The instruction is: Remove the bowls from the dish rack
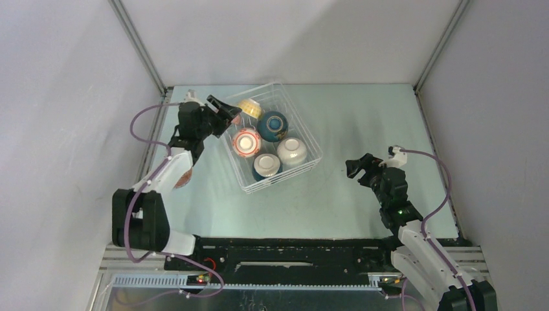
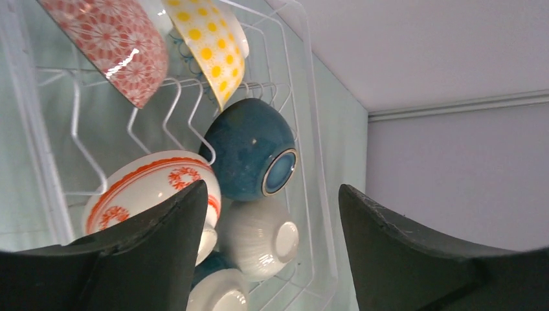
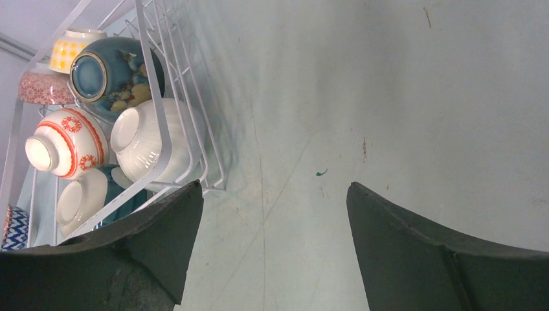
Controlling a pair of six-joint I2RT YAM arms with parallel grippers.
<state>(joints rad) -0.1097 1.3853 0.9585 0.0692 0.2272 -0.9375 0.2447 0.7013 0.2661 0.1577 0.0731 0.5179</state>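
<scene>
The white wire dish rack [image 1: 301, 120] stands mid-table with several bowls in it: yellow [image 1: 250, 107], dark teal [image 1: 273, 125], red-and-white [image 1: 246, 142], plain white [image 1: 292, 150] and a teal-and-white one [image 1: 266, 165]. My left gripper [image 1: 223, 110] hovers at the rack's far left corner. In the left wrist view it [image 2: 272, 194] is open and empty, near the yellow bowl [image 2: 210, 39] and a red-patterned bowl [image 2: 123, 45], with the dark teal bowl and the white bowl beyond. My right gripper [image 1: 356, 167] is open and empty over bare table [image 3: 275, 188], right of the rack [image 3: 154, 84].
A bowl [image 1: 184, 178] sits on the table left of the rack, partly hidden under my left arm. A blue-white zigzag bowl [image 3: 11, 227] shows beyond the rack in the right wrist view. Grey walls close in the table on three sides.
</scene>
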